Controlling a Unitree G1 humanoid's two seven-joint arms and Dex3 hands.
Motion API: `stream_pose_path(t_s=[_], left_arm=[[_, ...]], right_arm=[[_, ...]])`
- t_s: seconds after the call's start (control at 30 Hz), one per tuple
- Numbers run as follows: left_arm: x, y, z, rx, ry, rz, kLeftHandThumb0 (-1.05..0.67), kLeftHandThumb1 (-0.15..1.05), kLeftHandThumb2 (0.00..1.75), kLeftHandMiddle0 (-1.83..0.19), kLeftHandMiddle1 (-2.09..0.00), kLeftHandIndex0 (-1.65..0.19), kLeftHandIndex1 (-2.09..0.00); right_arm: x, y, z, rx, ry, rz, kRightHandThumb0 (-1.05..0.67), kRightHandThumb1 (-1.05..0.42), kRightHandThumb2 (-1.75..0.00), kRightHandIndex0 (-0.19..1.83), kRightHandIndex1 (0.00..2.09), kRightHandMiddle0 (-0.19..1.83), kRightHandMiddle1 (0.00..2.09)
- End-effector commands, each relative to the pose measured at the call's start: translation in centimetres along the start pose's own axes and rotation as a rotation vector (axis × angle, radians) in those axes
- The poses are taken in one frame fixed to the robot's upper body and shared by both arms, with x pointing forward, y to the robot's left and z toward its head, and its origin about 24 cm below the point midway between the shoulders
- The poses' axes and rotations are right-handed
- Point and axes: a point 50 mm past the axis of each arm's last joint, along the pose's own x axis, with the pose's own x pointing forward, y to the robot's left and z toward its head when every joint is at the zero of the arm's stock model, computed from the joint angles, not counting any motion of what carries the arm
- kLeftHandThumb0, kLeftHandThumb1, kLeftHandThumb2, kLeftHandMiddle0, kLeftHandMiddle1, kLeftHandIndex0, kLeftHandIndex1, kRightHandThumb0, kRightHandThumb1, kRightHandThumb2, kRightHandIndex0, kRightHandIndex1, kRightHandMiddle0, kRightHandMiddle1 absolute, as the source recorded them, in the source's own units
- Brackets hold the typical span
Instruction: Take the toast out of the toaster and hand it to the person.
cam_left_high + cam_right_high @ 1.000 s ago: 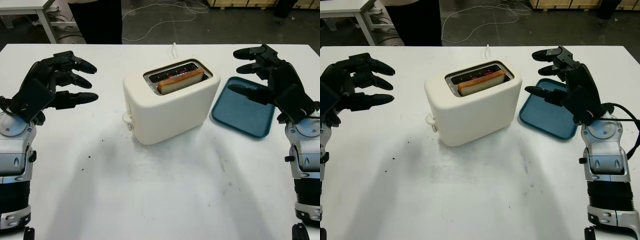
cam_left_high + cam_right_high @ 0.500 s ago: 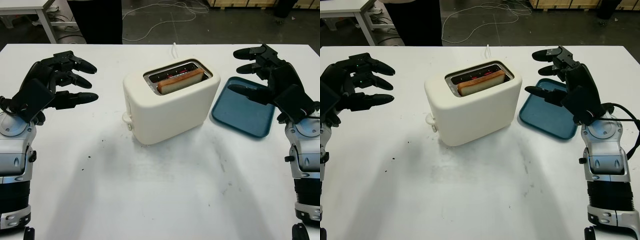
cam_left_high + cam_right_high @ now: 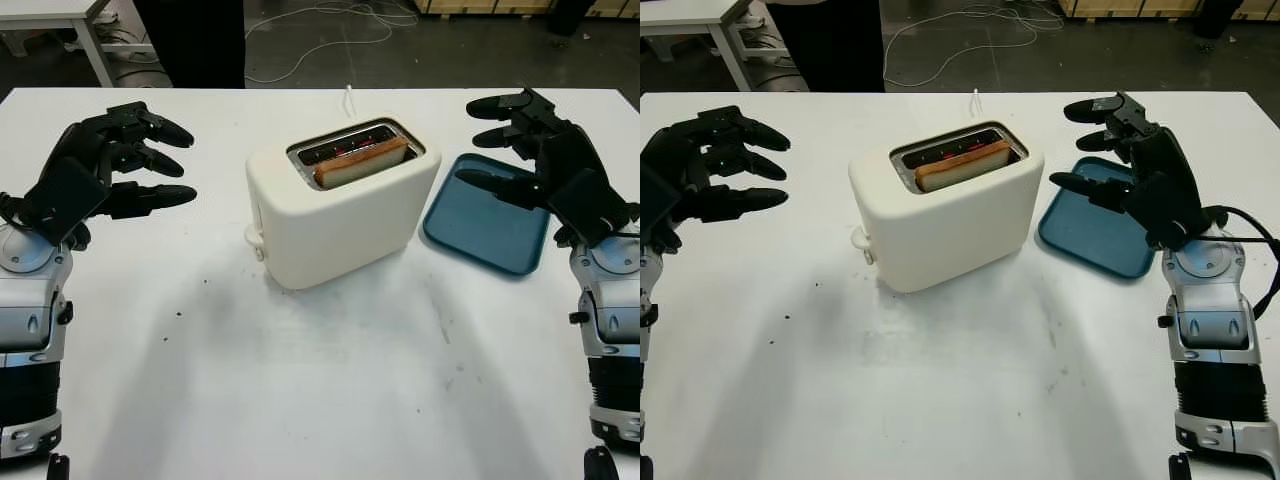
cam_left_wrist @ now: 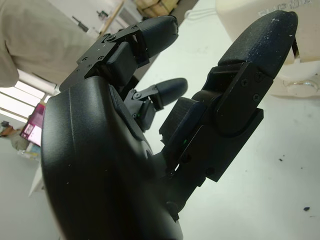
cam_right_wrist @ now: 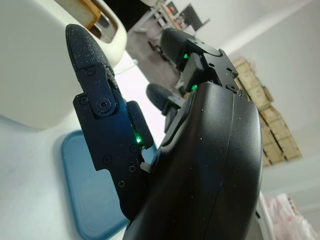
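Left hand (image 3: 105, 170), open and empty, hovers at the frame's left; right hand (image 3: 545, 170), open too, hangs over the tray (image 3: 487, 225) at right. Between them, toast (image 3: 361, 162) sits in the toaster (image 3: 340, 205) at centre. A careless pull could likely tip the toaster or crumble the slice.

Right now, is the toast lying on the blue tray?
No, the toast stands in the slot of the toaster, and the blue tray beside it holds nothing.

Workshop floor behind a white bench (image 3: 330, 400)

Dark grey floor (image 3: 480, 50) carries loose white cables (image 3: 330, 20); a white-legged side table (image 3: 60, 20) stands at left, stacked cardboard boxes (image 5: 272, 115) beyond.
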Motion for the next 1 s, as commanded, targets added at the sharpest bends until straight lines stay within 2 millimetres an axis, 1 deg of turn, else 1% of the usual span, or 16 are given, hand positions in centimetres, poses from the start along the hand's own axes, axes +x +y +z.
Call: stream_pose_path(t_s=[0.0, 0.3, 0.97], left_arm=[[-0.16, -0.03, 0.06, -0.009, -0.011, -0.002, -1.05, 0.62, 0.0, -0.58, -1.08, -0.59, -0.92], [-0.1, -0.02, 0.13, 0.003, -0.011, 0.001, -1.05, 0.62, 0.0, -0.6, -1.07, -0.59, -0.93], [-0.05, -0.06, 0.19, -0.01, -0.014, -0.006, -1.05, 0.62, 0.0, -0.58, -1.08, -0.59, -0.93]], right_arm=[[0.16, 0.18, 0.36, 0.0, -0.017, 0.003, -0.7, -0.8, 0.0, 0.09, 1.17, 0.17, 0.83], [0.2, 0.13, 0.39, 0.003, -0.015, 0.005, -0.71, -0.8, 0.0, 0.08, 1.17, 0.17, 0.83], [0.22, 0.14, 0.34, -0.005, -0.017, 0.002, -0.69, -0.8, 0.0, 0.1, 1.15, 0.18, 0.82]])
